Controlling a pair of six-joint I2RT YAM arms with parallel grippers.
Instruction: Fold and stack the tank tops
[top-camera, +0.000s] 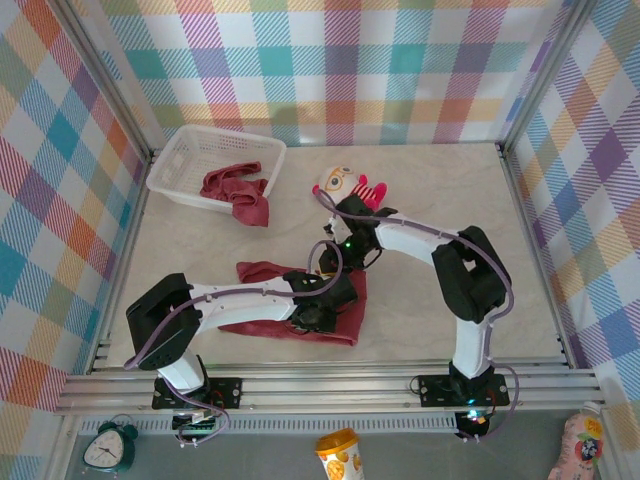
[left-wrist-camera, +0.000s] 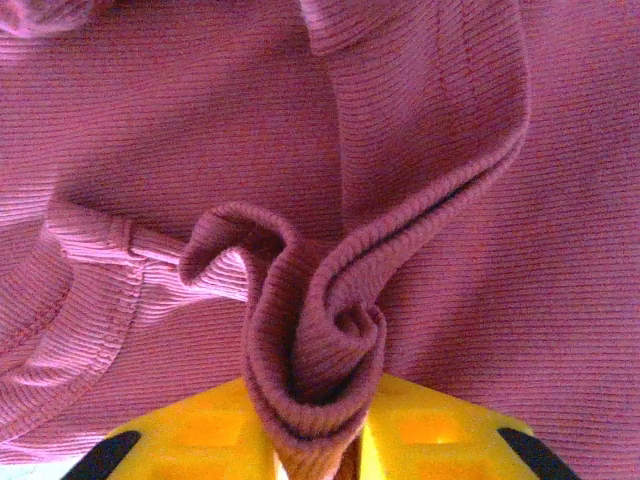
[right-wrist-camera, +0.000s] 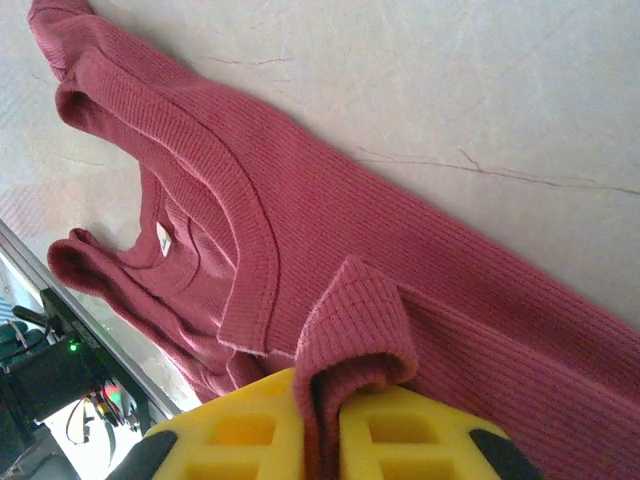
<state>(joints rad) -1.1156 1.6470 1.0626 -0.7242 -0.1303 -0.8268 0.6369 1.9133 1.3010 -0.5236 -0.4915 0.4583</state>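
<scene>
One maroon tank top (top-camera: 262, 272) lies crumpled on the table near the front, with both grippers low over it. A second tank top (top-camera: 236, 188) hangs half out of the white basket (top-camera: 192, 146). My left gripper (top-camera: 322, 312) sits on the cloth's right part. In the left wrist view, the left gripper (left-wrist-camera: 315, 445) has a rolled fold of the tank top (left-wrist-camera: 320, 340) between its yellow fingers (left-wrist-camera: 200, 430). My right gripper (top-camera: 336, 258) is just behind it. In the right wrist view, the right gripper (right-wrist-camera: 325, 425) is opening around a ribbed edge of the tank top (right-wrist-camera: 360, 320); the neckline lies spread to the left.
A small striped doll (top-camera: 346, 185) lies behind the right gripper. The basket stands at the back left. Plaid walls close three sides, and a metal rail (top-camera: 330, 385) runs along the front edge. A clock (top-camera: 108, 446) and a cup (top-camera: 340, 456) sit below the rail.
</scene>
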